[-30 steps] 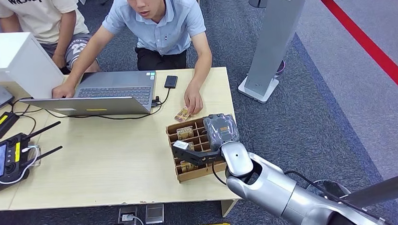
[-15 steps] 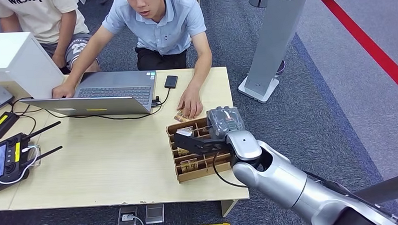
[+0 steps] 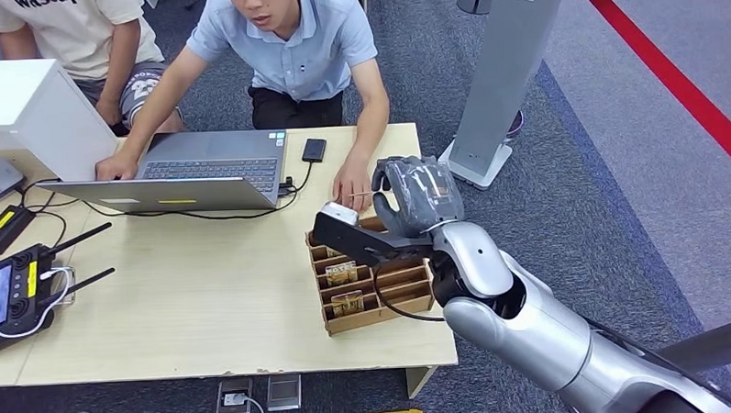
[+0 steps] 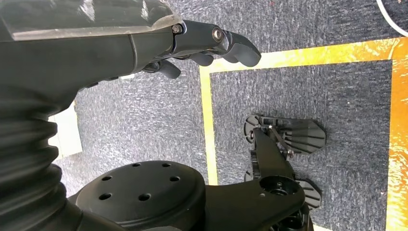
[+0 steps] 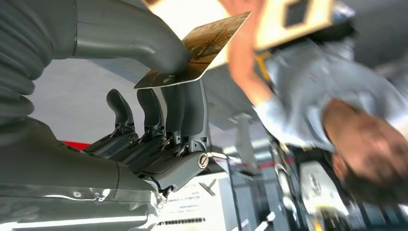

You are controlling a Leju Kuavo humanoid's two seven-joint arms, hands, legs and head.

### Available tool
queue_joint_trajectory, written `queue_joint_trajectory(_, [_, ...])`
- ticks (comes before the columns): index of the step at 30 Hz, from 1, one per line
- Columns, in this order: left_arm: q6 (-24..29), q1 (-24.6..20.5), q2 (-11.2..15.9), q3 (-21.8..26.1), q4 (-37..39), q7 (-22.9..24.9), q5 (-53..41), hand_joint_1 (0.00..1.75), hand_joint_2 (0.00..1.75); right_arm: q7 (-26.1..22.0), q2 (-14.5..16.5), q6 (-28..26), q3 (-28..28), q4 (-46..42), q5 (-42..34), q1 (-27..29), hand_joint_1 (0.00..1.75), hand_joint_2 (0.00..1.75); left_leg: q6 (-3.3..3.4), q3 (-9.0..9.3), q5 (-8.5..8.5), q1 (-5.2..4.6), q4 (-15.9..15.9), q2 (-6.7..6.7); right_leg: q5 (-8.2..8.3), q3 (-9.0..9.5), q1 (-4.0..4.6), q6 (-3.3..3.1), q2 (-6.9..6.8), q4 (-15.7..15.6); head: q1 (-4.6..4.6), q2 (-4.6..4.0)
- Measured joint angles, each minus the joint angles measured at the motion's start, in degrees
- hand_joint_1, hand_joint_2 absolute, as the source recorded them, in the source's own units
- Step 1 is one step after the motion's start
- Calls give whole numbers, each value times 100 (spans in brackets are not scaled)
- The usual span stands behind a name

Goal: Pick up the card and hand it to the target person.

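Observation:
My right hand (image 3: pixel 415 201) is raised above the far end of the cardboard card box (image 3: pixel 418 298) at the table's right side. It pinches a brownish picture card (image 5: pixel 202 45) between thumb and fingers (image 5: pixel 183 110); in the head view the card shows as a thin edge (image 3: pixel 361 195) pointing at the person. The person in the blue shirt (image 3: pixel 292 44) sits behind the table with one hand (image 3: pixel 352 187) resting on it just beyond the card. Three more cards (image 3: pixel 342 272) stand in the box slots. My left hand (image 4: pixel 211 45) hangs over the carpet, holding nothing.
An open laptop (image 3: pixel 209 166) with the person's other hand on it, a dark phone (image 3: pixel 314 149) and cables lie at the back of the table. A controller (image 3: pixel 11 292) sits at the left edge, a white box (image 3: pixel 28 108) behind it. A grey stand (image 3: pixel 499 73) rises right of the table.
My right hand has lifted from the box with the card. The person's hand has drawn back slightly over the card on the table.

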Motion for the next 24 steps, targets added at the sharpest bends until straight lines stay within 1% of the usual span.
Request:
queue_joint_trajectory(3, [-23,-29,-10,0,0,12,-39,0,175,-486,3,-985,11,96,173,0,134,175,0,-1,0,0,0,0,0,0,0,0,0,0,-2,0])
queue_joint_trajectory(5, [-43,-57,-21,0,0,27,-52,0,175,-713,7,-1552,14,253,314,0,134,175,0,-1,0,0,0,-1,0,1,0,0,-1,0,-3,0])
queue_joint_trajectory(9, [-91,-92,-44,0,0,75,-54,0,175,-812,12,-2267,15,634,606,1,134,175,0,-2,0,0,0,-1,0,1,0,0,-1,0,-1,0])
queue_joint_trajectory(13, [-101,-102,-50,0,0,107,-54,0,175,-805,16,-2527,15,935,742,1,134,175,0,-2,0,0,0,-1,0,1,0,0,-1,0,0,0])
queue_joint_trajectory(24, [-168,-111,-50,0,0,109,-43,0,175,-688,63,-2681,48,1391,1041,-2,134,175,0,-2,0,0,0,-1,0,1,0,0,-1,0,-3,0])
